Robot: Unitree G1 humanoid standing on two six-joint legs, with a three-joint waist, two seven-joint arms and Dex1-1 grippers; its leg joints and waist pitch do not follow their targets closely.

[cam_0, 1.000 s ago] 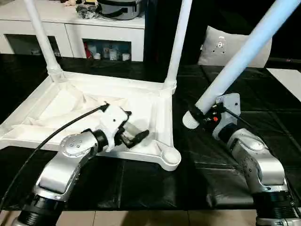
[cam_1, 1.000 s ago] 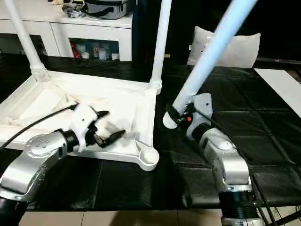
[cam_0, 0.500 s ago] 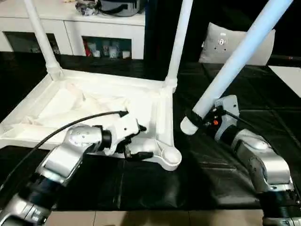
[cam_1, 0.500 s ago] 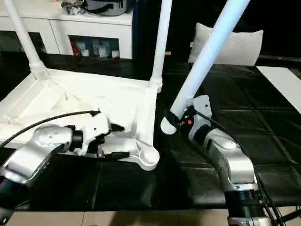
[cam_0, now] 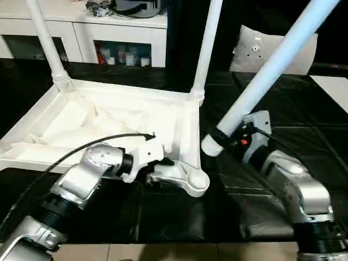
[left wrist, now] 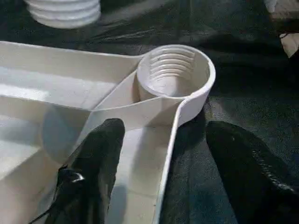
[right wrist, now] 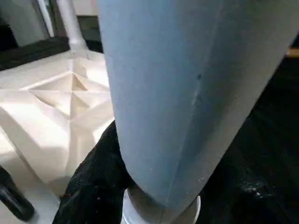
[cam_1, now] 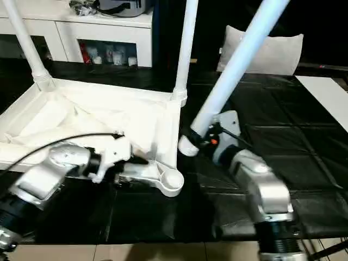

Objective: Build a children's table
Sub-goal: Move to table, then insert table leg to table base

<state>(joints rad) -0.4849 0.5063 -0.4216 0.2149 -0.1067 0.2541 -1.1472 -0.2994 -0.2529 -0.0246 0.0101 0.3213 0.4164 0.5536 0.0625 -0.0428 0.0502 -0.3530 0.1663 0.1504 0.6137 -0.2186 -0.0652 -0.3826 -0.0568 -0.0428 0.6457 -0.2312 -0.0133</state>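
The children's table top [cam_0: 81, 125] lies upside down on the black mat, with two white legs [cam_0: 48, 46] [cam_0: 205, 49] standing upright in its far corners. Its near right corner socket [cam_0: 197, 182] is empty, and its inner thread [left wrist: 174, 74] shows. My left gripper [cam_0: 162, 171] is open and straddles the near rim beside that socket, one finger [left wrist: 98, 154] inside the top, the other [left wrist: 243, 172] outside. My right gripper [cam_0: 239, 138] is shut on a third leg [cam_0: 272, 65], held slanted. The leg's threaded end [cam_0: 211, 145] hangs just right of the socket.
A white cabinet [cam_0: 109, 22] with glass doors stands behind the table top. A white pillow [cam_0: 266, 49] leans at the back right. A white sheet [cam_0: 334, 87] lies at the far right edge of the black mat [cam_0: 163, 212].
My left gripper has swung from inside the table top to its near rim beside the corner socket, and its jaws have narrowed. The held leg's threaded end has shifted slightly left.
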